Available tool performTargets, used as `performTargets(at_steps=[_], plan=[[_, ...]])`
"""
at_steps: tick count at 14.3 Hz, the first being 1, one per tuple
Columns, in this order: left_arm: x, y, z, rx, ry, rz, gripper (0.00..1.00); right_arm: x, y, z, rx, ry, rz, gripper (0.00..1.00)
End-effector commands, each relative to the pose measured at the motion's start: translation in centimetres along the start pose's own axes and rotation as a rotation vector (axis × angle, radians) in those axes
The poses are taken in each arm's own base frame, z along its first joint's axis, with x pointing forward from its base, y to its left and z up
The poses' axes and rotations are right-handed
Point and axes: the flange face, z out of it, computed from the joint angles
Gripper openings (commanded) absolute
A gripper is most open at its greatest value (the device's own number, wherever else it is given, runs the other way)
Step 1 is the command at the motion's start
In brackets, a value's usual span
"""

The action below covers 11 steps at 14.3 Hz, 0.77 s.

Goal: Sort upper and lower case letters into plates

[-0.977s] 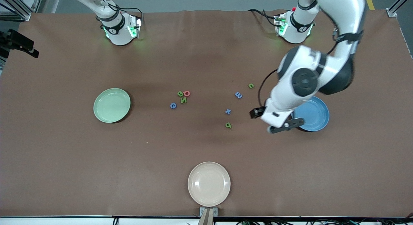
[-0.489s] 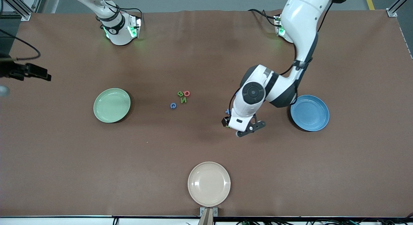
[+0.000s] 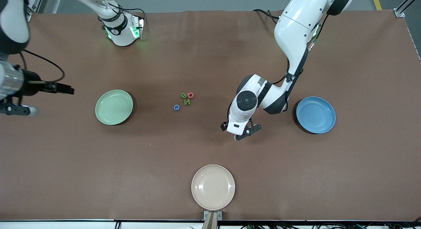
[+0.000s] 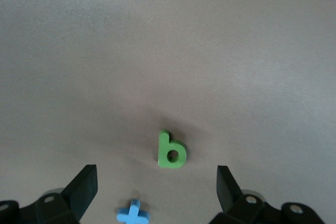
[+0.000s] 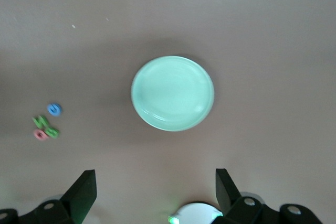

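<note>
My left gripper [image 4: 156, 192] is open and empty, low over the table. The green p [image 4: 171, 151] lies just ahead of its open jaws and the blue x [image 4: 133, 214] between them. In the front view the left hand [image 3: 237, 125] hides the p, x, m and u. Green B [image 3: 184, 95], red O [image 3: 190, 95], green N [image 3: 187, 102] and blue C [image 3: 176, 107] cluster mid-table. The pale green plate [image 3: 114, 107] and the blue plate [image 3: 315, 115] hold nothing. My right gripper [image 5: 156, 192] is open and empty, high above the table beside the green plate [image 5: 172, 93].
A cream-beige plate [image 3: 213, 187] sits near the front camera's edge of the table, holding nothing. The right hand [image 3: 13, 87] hangs high at the right arm's end. The right arm's base [image 3: 122, 28] stands at the back.
My left gripper has swung from over the blue plate's edge to over the green p and blue x, covering the lowercase letters. My right hand has come into view toward the green plate.
</note>
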Motion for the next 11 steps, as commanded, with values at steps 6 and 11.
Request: performTargets(at_steps=[6, 11], plan=[[-0.4, 0.6, 1.6, 0.005, 0.018, 0.005, 0.78, -1.7, -14.7, 12.8, 0.006, 0.130, 0.190, 1.00], [-0.4, 0.4, 2.8, 0.018, 0.011, 0.004, 0.71, -3.4, -20.8, 22.0, 0.012, 0.176, 0.252, 1.00]])
